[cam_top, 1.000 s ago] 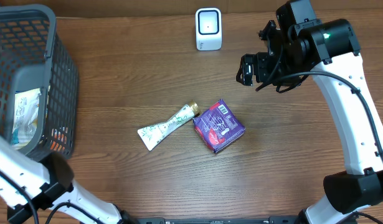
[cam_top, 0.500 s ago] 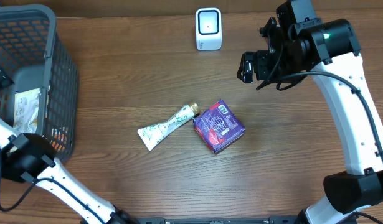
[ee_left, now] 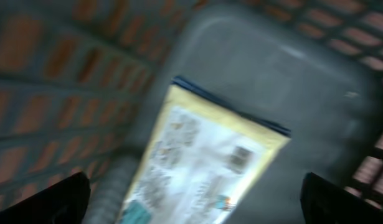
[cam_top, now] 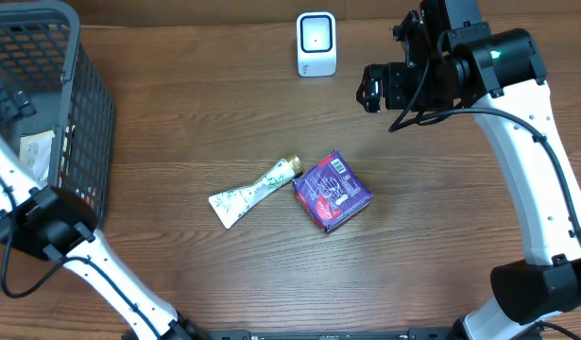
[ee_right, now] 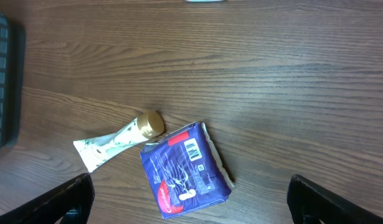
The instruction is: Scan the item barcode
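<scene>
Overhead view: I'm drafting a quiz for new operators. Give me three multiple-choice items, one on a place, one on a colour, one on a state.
1. Where does the scanner stand?
A) at the table's far edge, beyond the purple packet
B) in the basket
C) at the near edge

2. What colour is the tube's cap?
A) red
B) gold
C) black

3. How is the right gripper?
A) shut on the tube
B) shut on the packet
C) open, empty

A: it stands alone on bare wood at the far side.
B: the cap shines gold.
C: its fingers sit wide apart, gripping nothing.
</scene>
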### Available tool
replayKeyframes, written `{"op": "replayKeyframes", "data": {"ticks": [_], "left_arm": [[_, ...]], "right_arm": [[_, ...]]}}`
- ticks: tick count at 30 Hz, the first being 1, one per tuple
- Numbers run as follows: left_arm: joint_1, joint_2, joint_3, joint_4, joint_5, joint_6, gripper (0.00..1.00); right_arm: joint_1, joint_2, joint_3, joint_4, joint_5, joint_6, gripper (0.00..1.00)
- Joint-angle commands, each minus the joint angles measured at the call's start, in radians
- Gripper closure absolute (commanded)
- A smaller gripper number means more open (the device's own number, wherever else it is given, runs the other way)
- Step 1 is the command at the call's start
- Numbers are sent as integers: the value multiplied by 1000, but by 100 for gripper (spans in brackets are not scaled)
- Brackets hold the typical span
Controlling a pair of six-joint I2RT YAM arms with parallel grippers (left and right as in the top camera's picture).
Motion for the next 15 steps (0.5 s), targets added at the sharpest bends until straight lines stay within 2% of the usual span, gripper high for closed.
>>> {"op": "replayKeyframes", "data": {"ticks": [1, 5, 11, 15], "left_arm": [[-57, -60, 26, 0, -5, -50, 0], [-143, -204, 62, 50, -32, -52, 0], [-237, -409, 71, 310, -73, -63, 0], [-257, -477, 64, 321, -73, -24, 0]], "right_arm": [[3, -4, 16, 5, 6, 3, 0], [3, -4, 16, 4, 6, 10, 0], [3, -3, 16, -7, 6, 33, 0], [3, -3, 16, -14, 7, 32, 0]]}}
